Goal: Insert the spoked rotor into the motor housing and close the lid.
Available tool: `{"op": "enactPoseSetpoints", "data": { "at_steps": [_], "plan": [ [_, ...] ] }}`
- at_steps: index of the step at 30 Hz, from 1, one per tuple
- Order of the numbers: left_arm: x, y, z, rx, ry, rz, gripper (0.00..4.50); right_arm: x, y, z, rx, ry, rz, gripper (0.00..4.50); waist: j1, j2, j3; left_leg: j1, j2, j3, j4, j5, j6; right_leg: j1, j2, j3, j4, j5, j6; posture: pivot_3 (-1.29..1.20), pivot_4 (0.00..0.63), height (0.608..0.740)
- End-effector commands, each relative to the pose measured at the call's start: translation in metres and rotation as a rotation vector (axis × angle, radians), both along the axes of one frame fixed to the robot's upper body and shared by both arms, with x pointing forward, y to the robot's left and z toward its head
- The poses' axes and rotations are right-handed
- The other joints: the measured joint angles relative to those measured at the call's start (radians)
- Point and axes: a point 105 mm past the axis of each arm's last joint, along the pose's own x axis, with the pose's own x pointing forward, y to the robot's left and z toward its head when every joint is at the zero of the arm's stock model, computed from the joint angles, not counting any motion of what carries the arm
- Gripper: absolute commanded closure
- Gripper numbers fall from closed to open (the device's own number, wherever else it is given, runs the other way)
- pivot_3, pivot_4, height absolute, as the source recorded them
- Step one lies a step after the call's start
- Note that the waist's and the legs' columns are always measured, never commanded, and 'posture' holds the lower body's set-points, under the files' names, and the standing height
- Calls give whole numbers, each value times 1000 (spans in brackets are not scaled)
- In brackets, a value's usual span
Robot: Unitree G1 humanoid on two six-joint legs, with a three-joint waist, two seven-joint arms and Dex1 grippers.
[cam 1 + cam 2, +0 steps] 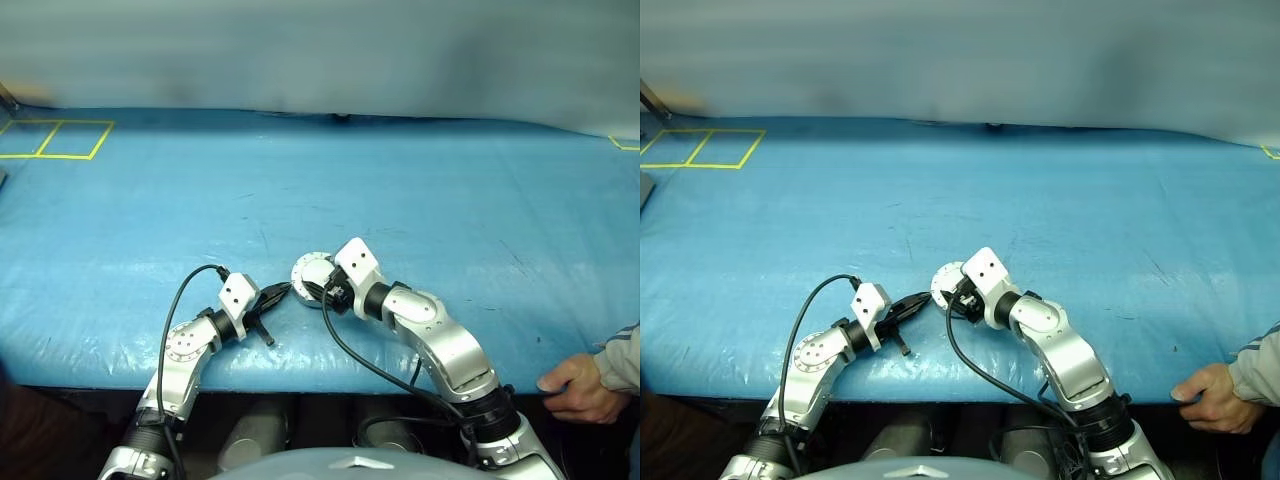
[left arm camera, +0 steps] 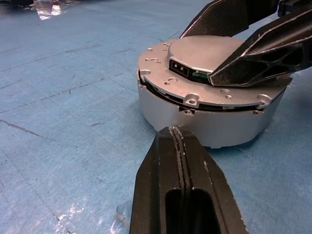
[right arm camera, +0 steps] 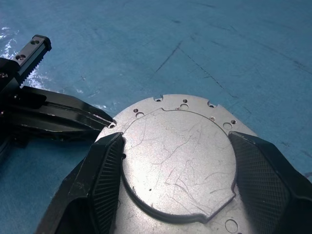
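Note:
The motor housing (image 2: 209, 124) is a round silver cup standing on the blue table near its front edge. The lid (image 2: 204, 56) lies flat over it, plain face up, with a thin dark gap along the rim. The spoked rotor is hidden. My left gripper (image 2: 176, 134) is shut, and its tip touches the housing's side wall. My right gripper (image 3: 176, 141) is closed on the lid's raised centre. Its fingers (image 2: 263, 53) rest on the lid's top face, one on each side of the raised centre plate.
A blue sheet (image 1: 400, 200) covers the table, with yellow tape squares (image 1: 55, 140) at the far left. A person's hand (image 1: 575, 388) rests at the table's front edge on the right. Black cables (image 1: 350, 350) loop beside both wrists.

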Motion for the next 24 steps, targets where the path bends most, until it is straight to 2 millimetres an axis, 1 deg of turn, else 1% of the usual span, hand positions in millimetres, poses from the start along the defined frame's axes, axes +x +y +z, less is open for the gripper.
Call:
{"op": "enactPoseSetpoints", "data": {
  "at_steps": [1,9,19,24],
  "plan": [
    [0,0,4,-3,-20,-2,4500,-4,4,-5,-25,22,15,1437,0,0,0,0,0,0,0,0,0,0,0,0,0,0,0,0,150,740],
    [0,0,3,-2,-19,0,4500,-2,5,-1,-28,18,-2,1437,-1,0,0,0,0,0,0,0,0,0,0,0,0,0,0,0,150,740],
    [-1,0,2,-1,-16,3,4500,0,0,-15,-107,38,-31,1437,-1,0,-1,1,0,0,0,0,0,0,0,0,1,0,0,0,150,740],
    [-1,0,2,-2,-15,4,4500,-2,0,-18,-118,49,-29,1437,-1,0,-3,1,0,0,0,0,-1,1,0,0,1,-1,1,0,150,740]
  ]
}}
